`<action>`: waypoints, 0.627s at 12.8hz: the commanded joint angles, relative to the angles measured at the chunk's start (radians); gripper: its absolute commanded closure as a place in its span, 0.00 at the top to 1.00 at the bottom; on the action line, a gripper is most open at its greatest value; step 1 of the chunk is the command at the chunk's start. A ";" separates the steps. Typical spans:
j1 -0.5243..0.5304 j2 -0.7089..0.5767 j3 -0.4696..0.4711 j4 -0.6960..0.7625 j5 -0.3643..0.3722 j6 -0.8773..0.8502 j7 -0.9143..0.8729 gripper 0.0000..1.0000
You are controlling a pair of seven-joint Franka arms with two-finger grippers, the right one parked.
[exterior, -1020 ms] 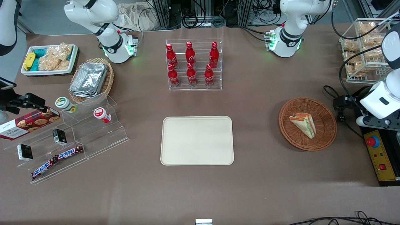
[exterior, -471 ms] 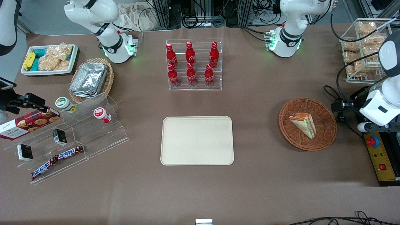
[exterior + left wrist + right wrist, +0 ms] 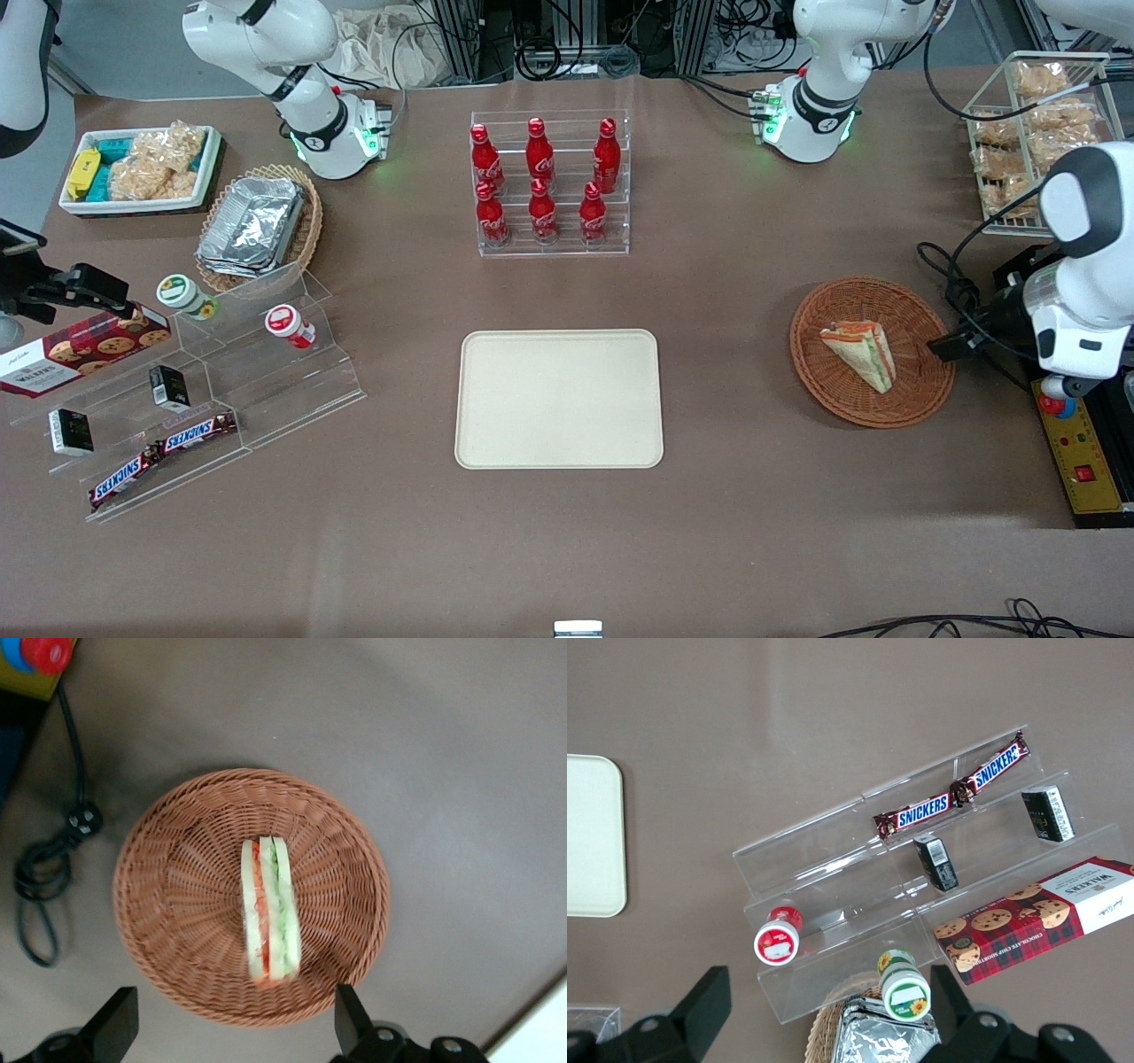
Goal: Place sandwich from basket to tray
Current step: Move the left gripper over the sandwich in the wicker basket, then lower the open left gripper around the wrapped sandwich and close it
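The sandwich is a pale wedge with orange and green layers, lying in the round reddish-brown basket. The cream tray lies flat beside the basket, toward the parked arm's end of the table. My left gripper hovers above the basket's rim on the working arm's side. In the left wrist view the sandwich lies on edge in the basket. The gripper is open, its two black fingers spread wide, touching nothing.
A yellow control box with a red button and a looped black cable lie by the basket at the working arm's end. A wire rack of snacks and a rack of red bottles stand farther from the front camera.
My left arm has come down toward the basket; the gripper went mostly downward and only a little sideways. Sandwich, basket and tray have not moved.
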 commanded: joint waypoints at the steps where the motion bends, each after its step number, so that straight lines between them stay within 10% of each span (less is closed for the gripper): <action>1: -0.009 -0.042 -0.003 -0.123 -0.004 0.129 -0.127 0.99; 8: -0.014 -0.039 -0.011 -0.315 -0.018 0.410 -0.205 0.99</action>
